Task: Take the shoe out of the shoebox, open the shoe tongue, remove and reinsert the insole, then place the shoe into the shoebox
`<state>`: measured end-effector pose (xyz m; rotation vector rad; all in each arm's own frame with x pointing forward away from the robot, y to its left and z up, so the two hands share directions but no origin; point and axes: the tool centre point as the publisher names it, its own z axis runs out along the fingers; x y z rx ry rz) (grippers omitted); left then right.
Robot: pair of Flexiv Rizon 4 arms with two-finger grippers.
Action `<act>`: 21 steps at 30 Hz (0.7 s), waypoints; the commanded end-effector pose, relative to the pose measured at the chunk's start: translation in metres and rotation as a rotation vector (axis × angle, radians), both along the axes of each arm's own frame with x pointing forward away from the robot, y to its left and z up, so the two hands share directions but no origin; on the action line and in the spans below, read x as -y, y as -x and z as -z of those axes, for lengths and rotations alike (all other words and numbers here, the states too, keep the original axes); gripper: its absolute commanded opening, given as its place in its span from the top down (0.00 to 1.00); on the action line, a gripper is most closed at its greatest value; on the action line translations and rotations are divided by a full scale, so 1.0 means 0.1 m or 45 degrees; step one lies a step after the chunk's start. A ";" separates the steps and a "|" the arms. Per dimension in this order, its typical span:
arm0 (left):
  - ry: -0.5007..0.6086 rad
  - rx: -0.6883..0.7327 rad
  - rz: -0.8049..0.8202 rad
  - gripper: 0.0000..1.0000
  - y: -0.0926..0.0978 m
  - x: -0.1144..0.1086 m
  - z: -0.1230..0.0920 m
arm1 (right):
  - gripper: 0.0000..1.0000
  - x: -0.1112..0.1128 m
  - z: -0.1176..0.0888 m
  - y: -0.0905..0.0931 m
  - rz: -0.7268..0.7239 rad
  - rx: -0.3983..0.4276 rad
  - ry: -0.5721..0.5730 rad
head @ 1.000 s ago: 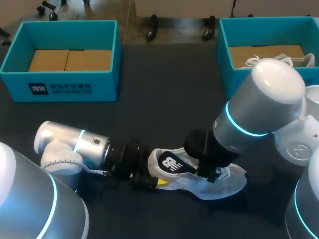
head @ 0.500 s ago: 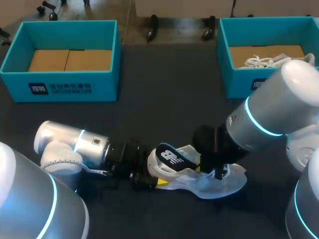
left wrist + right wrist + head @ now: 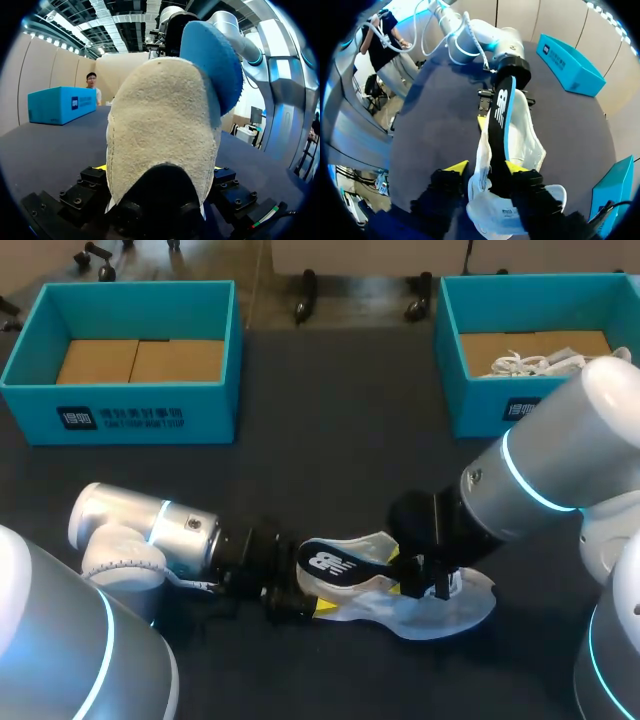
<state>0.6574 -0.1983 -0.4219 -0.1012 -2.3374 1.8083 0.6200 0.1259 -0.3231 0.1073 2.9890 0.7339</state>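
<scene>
Pinching insole (image 3: 500, 115), right gripper (image 3: 487, 169), left gripper (image 3: 160, 170) clamping shoe (image 3: 160, 115)

The shoe (image 3: 160, 130) heel was rough, suede-like cloth; the insole (image 3: 217, 60) underside showed grainy blue foam; the table (image 3: 330, 420) was dark, matt; the left arm (image 3: 125, 525) casing was smooth, glossy.

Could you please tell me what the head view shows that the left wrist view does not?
Head view only: the left box, the insole's black top, and the shoe's toe. Left wrist view only: the insole's blue underside and the shoe's beige heel, close up. Both: the shoe, the insole, the left gripper at the heel, the right box and the right arm.
</scene>
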 end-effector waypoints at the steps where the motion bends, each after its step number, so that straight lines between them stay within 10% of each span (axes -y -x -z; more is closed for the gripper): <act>1: -0.001 0.000 0.003 1.00 -0.02 0.00 0.03 | 0.29 -0.02 -0.14 0.08 0.017 0.026 0.045; 13: -0.001 0.000 0.003 1.00 -0.02 0.00 0.03 | 0.29 -0.25 -0.28 -0.05 -0.001 -0.016 0.052; 21: -0.001 0.000 0.003 1.00 -0.02 0.00 0.03 | 0.59 -0.48 -0.16 -0.13 -0.067 -0.101 0.041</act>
